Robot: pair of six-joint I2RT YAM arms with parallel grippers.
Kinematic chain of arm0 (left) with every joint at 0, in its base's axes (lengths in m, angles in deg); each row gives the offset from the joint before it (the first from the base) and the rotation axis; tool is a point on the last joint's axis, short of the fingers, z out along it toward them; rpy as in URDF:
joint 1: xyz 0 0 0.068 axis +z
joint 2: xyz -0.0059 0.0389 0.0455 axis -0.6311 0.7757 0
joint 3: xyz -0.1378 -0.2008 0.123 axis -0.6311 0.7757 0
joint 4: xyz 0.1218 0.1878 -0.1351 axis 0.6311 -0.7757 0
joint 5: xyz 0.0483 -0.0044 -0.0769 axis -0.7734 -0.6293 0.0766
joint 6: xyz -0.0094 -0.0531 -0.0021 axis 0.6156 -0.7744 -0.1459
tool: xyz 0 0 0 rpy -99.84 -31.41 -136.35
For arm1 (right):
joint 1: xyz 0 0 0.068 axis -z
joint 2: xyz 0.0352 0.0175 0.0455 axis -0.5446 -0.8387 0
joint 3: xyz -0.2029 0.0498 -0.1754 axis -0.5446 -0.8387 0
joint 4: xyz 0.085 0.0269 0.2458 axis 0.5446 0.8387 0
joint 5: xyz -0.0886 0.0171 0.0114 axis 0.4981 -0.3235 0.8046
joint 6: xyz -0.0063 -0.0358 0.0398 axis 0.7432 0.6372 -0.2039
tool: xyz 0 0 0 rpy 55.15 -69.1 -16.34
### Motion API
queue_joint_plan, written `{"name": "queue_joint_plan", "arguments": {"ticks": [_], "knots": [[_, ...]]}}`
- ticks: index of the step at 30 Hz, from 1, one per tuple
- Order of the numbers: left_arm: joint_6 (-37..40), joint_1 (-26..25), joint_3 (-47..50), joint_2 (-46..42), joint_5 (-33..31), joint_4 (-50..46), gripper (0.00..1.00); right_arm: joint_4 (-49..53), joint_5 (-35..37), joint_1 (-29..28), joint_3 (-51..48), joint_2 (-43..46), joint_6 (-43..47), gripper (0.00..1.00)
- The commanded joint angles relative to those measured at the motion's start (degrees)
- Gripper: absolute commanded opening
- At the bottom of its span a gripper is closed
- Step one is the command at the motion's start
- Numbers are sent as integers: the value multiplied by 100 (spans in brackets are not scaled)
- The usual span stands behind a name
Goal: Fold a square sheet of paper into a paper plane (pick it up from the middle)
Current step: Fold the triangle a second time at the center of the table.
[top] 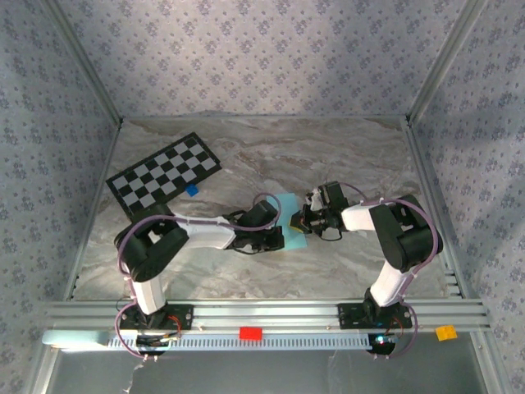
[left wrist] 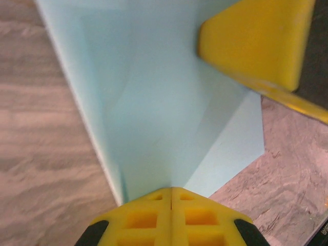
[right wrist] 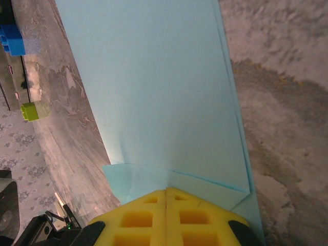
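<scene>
A checkerboard card point(top: 164, 174) lies at the far left of the marbled table point(top: 353, 156), with a small blue block point(top: 192, 190) just beside its right corner. The left arm point(top: 205, 234) stretches right to mid-table, where the left gripper point(top: 277, 236) meets the pale blue paper point(top: 287, 205). In the left wrist view the gripper point(left wrist: 170, 190) has its yellow fingers point(left wrist: 143, 220) pressed together, pinching one edge of the creased paper point(left wrist: 169, 102). A yellow finger of the right gripper overlaps the paper's right edge.

From the other side the right gripper point(top: 302, 220) faces the left one across the paper. Its fingers point(right wrist: 138, 220) are clamped together on a folded-over edge point(right wrist: 166, 190). The right arm point(top: 394, 230) bends back to its base. On the near rail point(top: 328, 310) sit a red block point(top: 250, 332) and, far right, an orange block point(top: 445, 332).
</scene>
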Motion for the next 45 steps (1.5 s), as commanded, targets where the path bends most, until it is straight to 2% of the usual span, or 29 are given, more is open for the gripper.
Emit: {"name": "queue_joint_plan", "arguments": {"ticks": [1,7,10,15,29,33,38,40,43,45], "knots": [[-197,-52,296,-184,-25,-94,1,624,567,142,-171,-225,151,0],[-466,-53,638,-334,-14,98,1,615,567,150,-154,-209,134,0],[-357,-70,641,-589,129,300,1,602,567,149,-162,-176,97,0],[-167,-55,326,-1064,15,287,4,598,558,140,-151,-154,78,0],[-133,259,-585,221,125,158,0,513,538,105,-164,-173,-7,0],[-206,255,-425,426,182,144,0,536,532,107,-160,-166,3,0],[-402,229,208,278,-84,130,0,518,513,105,-182,-120,-9,0],[-424,212,381,244,-141,97,0,431,420,107,-168,-83,-34,1],[-381,212,518,255,-126,72,0,11,-81,127,-111,32,-135,4],[-389,210,628,239,-141,171,0,246,-33,131,74,279,-40,5]]}}
